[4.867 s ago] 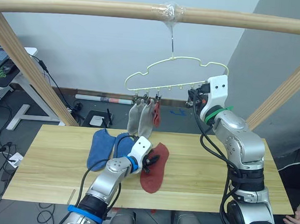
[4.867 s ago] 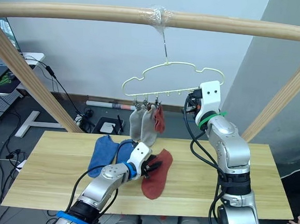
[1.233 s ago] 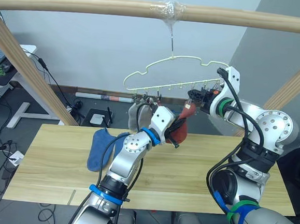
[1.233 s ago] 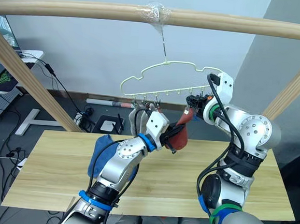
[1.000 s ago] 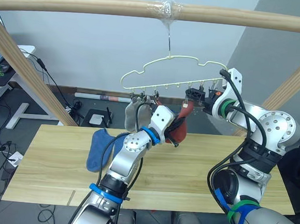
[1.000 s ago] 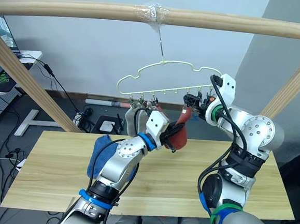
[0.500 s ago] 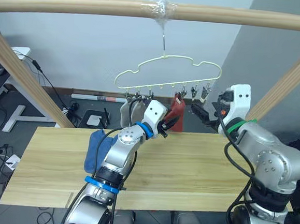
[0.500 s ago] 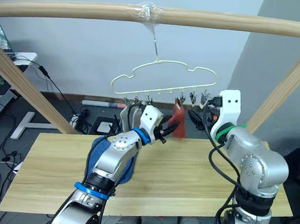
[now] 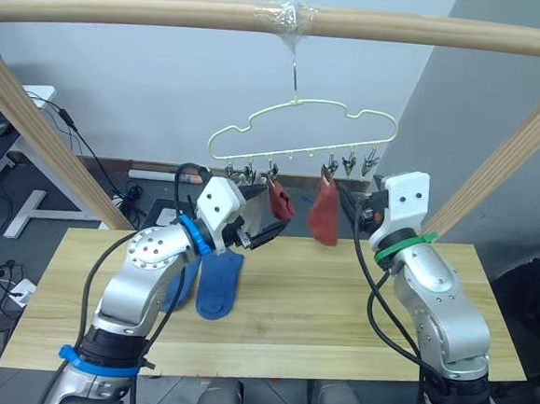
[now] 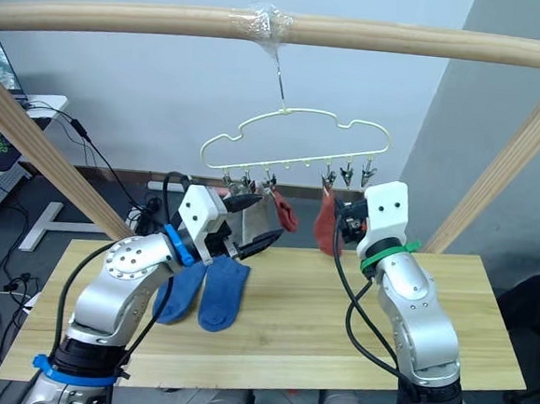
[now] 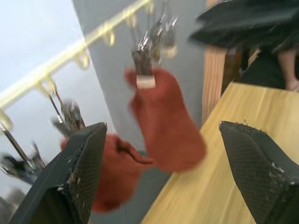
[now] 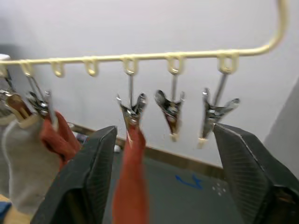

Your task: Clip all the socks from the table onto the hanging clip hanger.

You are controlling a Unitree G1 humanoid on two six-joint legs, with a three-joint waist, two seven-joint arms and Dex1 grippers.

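My two arms are built from rounded silver-grey metal housings joined by black segments. The left arm point(image 9: 148, 267) carries a blue band just behind its white, boxy wrist block and another blue band low down near the shoulder end. The right arm point(image 9: 431, 299) wears a green band under its own white wrist block, which shows two small dark screw holes on its flat face. Black cables loop loosely along the outside of both arms, from the wrist blocks down past the elbows. From the wrist cameras, my left gripper's fingers point(image 11: 84, 172) and right gripper's fingers point(image 12: 88, 182) are broad, matte black, with a fine cross-hatched grip texture.
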